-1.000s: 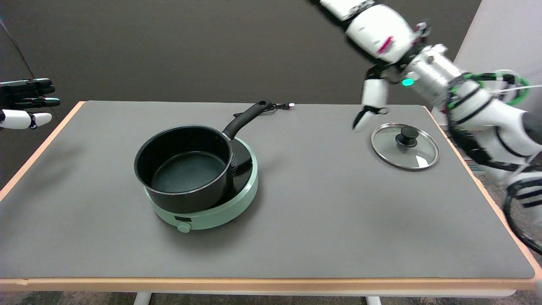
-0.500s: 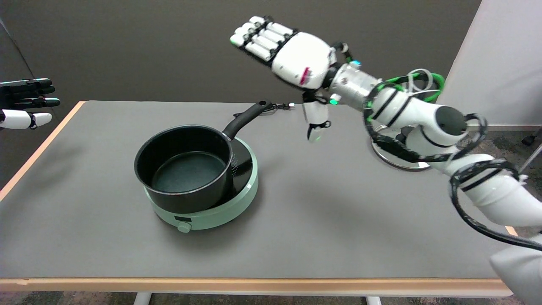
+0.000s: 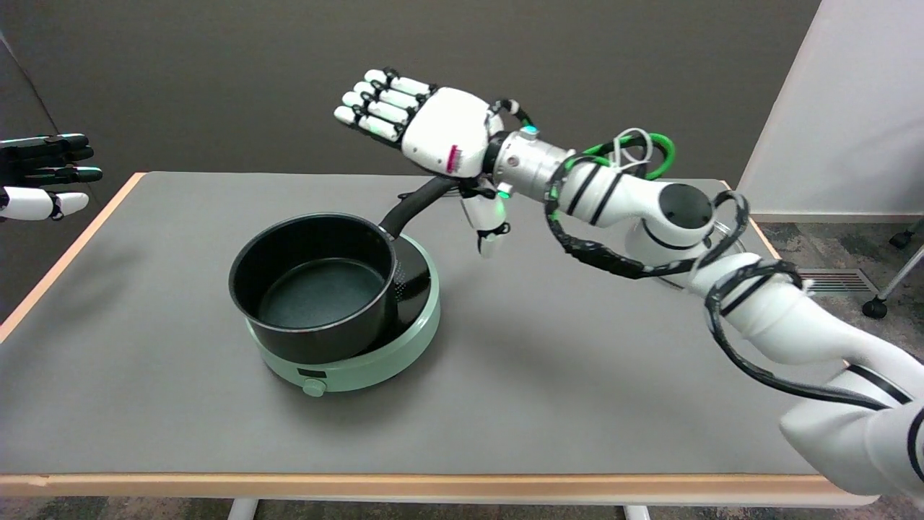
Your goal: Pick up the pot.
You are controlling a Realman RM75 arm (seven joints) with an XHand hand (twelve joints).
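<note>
A black pot (image 3: 315,285) sits empty on a pale green round cooker (image 3: 375,354) left of the table's middle. Its black handle (image 3: 413,206) points up and to the right, toward the table's far edge. My right hand (image 3: 426,137) hovers in the air just above the handle's far end, fingers stretched out to the left and thumb hanging down to the right of the handle. It holds nothing and does not touch the handle.
The glass lid (image 3: 725,230) lies at the table's far right, mostly hidden behind my right arm. The idle left hand (image 3: 43,177) hangs at the left edge of the picture. A grey mat (image 3: 548,361) covers the table.
My right arm has swept left from above the glass lid to above the pot's handle, and the hand has come lower. The pot has not moved.
</note>
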